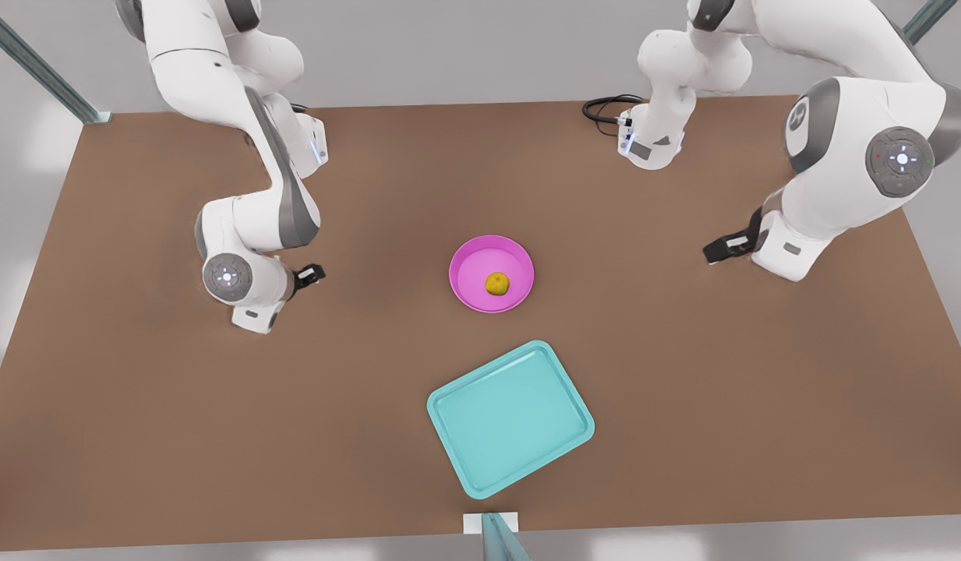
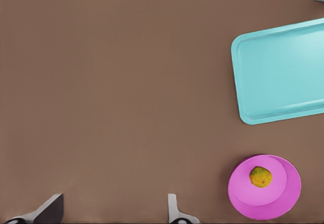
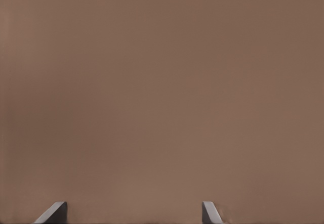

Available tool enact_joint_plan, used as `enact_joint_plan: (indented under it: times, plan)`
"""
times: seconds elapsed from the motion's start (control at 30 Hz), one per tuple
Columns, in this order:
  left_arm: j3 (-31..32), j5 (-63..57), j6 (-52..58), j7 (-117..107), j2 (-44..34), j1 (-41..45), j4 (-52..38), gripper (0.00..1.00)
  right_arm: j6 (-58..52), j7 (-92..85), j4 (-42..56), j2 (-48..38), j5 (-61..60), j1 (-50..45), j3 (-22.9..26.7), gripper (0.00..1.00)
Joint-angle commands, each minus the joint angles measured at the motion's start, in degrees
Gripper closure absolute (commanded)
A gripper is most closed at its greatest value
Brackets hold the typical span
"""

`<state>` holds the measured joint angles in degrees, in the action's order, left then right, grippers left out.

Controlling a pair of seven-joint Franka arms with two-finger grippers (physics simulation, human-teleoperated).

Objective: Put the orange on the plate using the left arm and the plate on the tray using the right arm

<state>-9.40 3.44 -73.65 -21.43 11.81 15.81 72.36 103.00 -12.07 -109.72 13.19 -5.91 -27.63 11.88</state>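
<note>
The orange (image 1: 497,284) lies inside the pink plate (image 1: 480,261) at the table's middle. The plate stands on the bare table, a short gap from the teal tray (image 1: 511,421), which lies nearer the front edge and holds nothing. My left gripper (image 1: 726,248) hangs open over the table on the front view's right, well clear of the plate. In the left wrist view its fingertips (image 2: 50,209) stand wide apart, with the orange (image 2: 260,177), plate (image 2: 283,198) and tray (image 2: 283,72) off to one side. My right gripper (image 1: 310,273) is open on the front view's left, and its fingertips (image 3: 53,211) are over bare table.
A black cable (image 1: 609,109) loops at the back of the table beside an arm's base. A small white pad (image 1: 492,522) with a metal post sits at the front edge, just past the tray. Brown tabletop (image 1: 137,374) stretches wide on both sides.
</note>
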Motion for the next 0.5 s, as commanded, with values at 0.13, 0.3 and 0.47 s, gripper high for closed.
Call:
enact_joint_plan:
  times: [0.13, 0.3, 0.47]
  plan:
    - [3.9, -4.5, 5.9, 22.3, -2.2, -3.8, 2.5, 0.0, 30.1, 13.0, -9.6, 4.2, -25.2, -6.1, -1.2, 0.0]
    - [4.2, -4.2, 6.3, 22.3, -2.4, -3.6, 1.4, 0.0, 31.6, 13.5, -4.1, 11.6, -36.6, -8.8, -5.2, 0.0]
    - [4.2, -4.2, 7.0, 21.7, -2.3, -3.6, 1.2, 0.0, 30.1, 12.2, -4.5, 13.5, -40.7, -10.3, -5.5, 0.0]
